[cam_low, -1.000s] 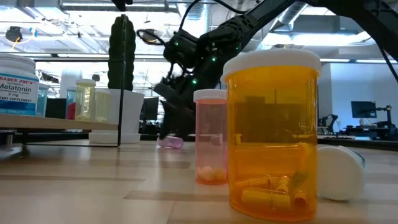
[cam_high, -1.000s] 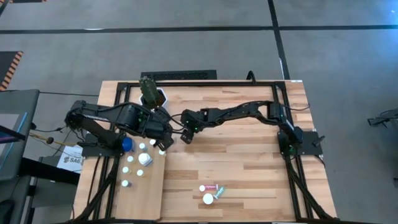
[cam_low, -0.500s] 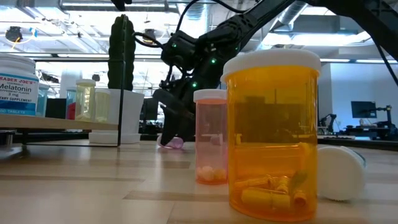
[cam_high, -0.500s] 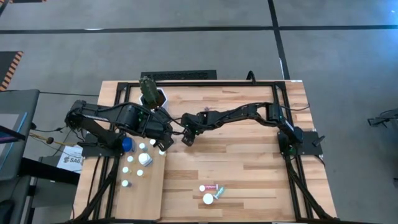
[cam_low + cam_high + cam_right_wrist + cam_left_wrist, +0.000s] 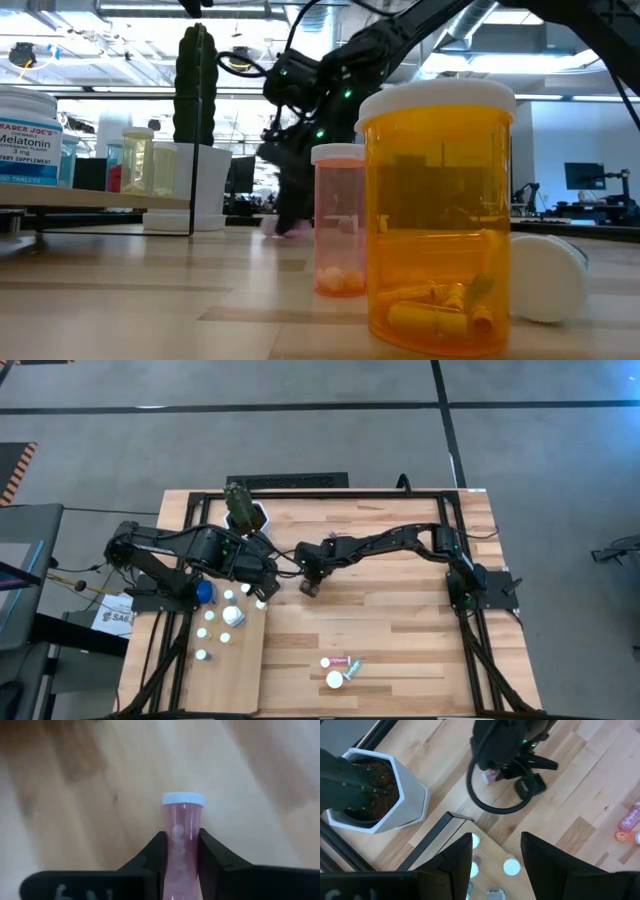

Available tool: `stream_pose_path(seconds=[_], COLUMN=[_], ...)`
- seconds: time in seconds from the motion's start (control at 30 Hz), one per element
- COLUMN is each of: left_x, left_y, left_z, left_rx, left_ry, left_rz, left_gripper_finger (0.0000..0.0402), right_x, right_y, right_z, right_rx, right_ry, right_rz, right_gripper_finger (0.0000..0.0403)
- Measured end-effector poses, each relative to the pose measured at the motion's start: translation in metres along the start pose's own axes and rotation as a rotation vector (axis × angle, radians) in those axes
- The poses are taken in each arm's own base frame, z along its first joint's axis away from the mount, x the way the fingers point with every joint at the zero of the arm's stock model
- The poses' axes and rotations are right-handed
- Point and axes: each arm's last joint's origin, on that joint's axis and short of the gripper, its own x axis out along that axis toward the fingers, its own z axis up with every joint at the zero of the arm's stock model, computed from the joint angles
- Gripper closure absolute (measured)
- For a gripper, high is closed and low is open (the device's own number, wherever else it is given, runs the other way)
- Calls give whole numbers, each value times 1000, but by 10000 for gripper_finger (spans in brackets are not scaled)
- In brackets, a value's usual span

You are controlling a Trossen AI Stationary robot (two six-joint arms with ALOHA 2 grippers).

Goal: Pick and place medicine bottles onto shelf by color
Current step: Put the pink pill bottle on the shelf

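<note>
Pink bottle w/ light blue cap sits pinched between my right gripper fingers, lying on the tabletop near mid-table, just beside the shelf corner. My left gripper hangs over the shelf, fingers apart, holding nothing. Low view: big white bottle on the shelf reads "TRADER JOE'S Melatonin"; amber bottle up front.

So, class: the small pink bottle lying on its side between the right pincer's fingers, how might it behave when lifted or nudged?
The pink bottle lies flat on the table, so a nudge would probably roll it. Its smooth round body could slip in the right pincer, whose fingers touch it only along its sides. With few pills visible inside, it is likely light.
</note>
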Motion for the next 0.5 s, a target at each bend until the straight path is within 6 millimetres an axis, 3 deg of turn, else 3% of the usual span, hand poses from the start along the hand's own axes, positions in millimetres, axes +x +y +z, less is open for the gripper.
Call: stream_pose_path(seconds=[0.17, 0.5], left_x=[0, 2], left_y=[0, -3], left_z=[1, 20], left_rx=[-19, 12], left_ry=[-29, -201], left_rz=[20, -3], left_gripper_finger=[246, 246], right_x=[-30, -149], right_y=[-8, -61], right_z=[5, 30], right_rx=[-25, -106], right_ry=[36, -81], right_rz=[32, 123], right_gripper_finger=[308, 281])
